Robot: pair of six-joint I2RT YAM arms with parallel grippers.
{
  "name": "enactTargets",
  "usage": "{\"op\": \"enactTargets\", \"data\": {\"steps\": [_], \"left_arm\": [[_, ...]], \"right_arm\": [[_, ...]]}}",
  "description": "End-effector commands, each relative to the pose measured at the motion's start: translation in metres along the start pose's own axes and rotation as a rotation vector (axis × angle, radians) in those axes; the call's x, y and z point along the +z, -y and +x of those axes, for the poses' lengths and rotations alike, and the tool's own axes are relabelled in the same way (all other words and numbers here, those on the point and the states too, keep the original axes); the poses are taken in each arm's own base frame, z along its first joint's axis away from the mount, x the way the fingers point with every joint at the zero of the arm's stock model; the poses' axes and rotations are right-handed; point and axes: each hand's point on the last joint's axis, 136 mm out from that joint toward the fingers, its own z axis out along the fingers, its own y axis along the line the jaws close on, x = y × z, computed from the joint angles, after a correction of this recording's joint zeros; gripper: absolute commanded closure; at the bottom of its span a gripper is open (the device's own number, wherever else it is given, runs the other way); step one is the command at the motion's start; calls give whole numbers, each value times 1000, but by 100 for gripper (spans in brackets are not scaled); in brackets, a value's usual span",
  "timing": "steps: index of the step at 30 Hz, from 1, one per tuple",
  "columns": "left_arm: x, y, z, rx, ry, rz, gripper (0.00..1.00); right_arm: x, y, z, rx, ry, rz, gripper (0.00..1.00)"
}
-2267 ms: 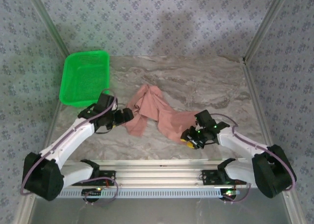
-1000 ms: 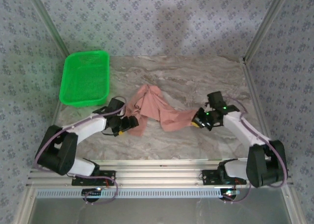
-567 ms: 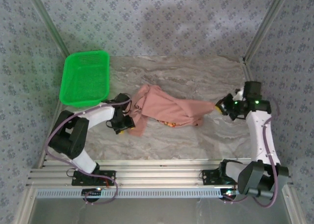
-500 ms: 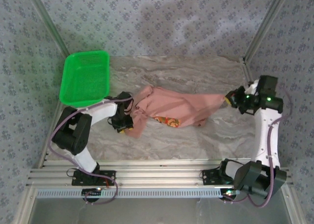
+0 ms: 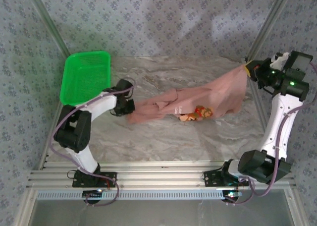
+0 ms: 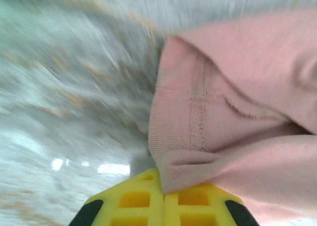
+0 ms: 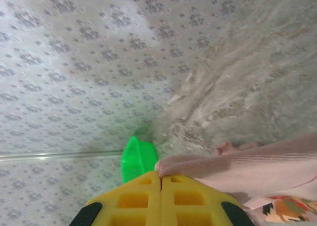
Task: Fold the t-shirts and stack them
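The pink t-shirt [image 5: 218, 94] is pulled into a long band, running from just beside the green basket [image 5: 86, 80] to the far side of the bench [image 5: 173, 141], well apart from it. The end by the basket lies low and bunched. The far end is lifted off the marble, and the middle sags down to it. The printed graphic [image 5: 198, 113] faces up on the sagging part, on the half of the band farther from the basket.

The left end effector [image 5: 128, 107] is just off the basket's near corner. From its own wrist [image 6: 163, 186] you can see the yellow fingers [image 6: 133, 201] clamped together on a stitched edge of the cloth. The right end effector [image 5: 249, 70], the one far from the basket, is clenched too. Its wrist view [image 7: 161, 179] shows a fold of pink pinched between the closed pads, with the basket [image 7: 136, 161] small in the distance.

This looks like the spread-out before any fold. To do it well, I'd say both grips must hold while the raised end comes down evenly, so the shirt lands flat and not twisted. The rolled cloth near the basket needs tension to open it, but not so much that an edge slips out. Which corners are held, I cannot tell.

As for the basket, nothing can be seen in it, just bare green mesh. No stack has been started.
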Motion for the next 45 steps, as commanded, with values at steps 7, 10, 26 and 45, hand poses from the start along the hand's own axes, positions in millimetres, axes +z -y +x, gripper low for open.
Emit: {"op": "enactTargets", "data": {"steps": [7, 10, 26, 45], "left_arm": [[-186, 55, -144, 84, 535, 263, 100], [-202, 55, -150, 86, 554, 287, 100], [-62, -45, 135, -212, -129, 103, 76], [-15, 92, -13, -228, -153, 371, 36]], "right_arm": [[-20, -69, -61, -57, 114, -208, 100], [-26, -75, -63, -84, 136, -212, 100], [-26, 174, 92, 43, -77, 500, 100], [-15, 204, 129, -2, -170, 538, 100]]}}
